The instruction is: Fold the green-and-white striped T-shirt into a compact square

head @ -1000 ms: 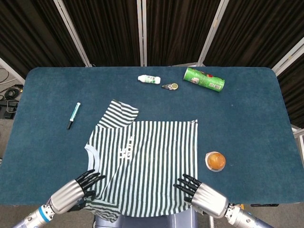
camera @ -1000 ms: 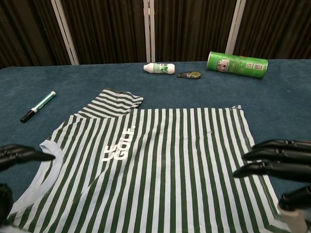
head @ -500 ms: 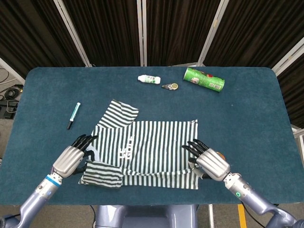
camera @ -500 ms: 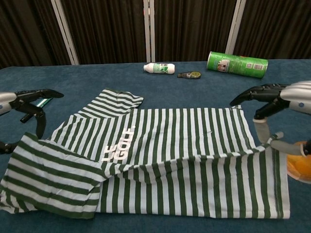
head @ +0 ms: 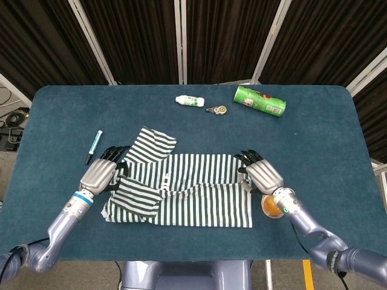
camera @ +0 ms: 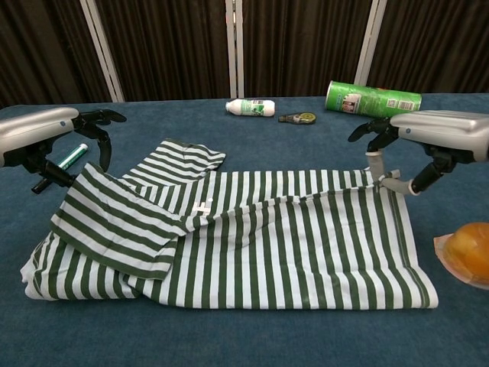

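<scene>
The left hand (camera: 46, 134) and the right hand (camera: 428, 138) each pinched the folded-over edge of the green-and-white striped cotton T-shirt (camera: 252, 245) between thumb and fingers, the other fingers spread.

No text can be read with certainty. Print is seen on the green can (camera: 374, 100) lying at the far side of the table and on the white bottle (camera: 250, 108) beside it, but it is too small to be made out. A scrap of white lettering is left showing at the fold of the striped T-shirt (camera: 229, 248), too little to be read.
</scene>
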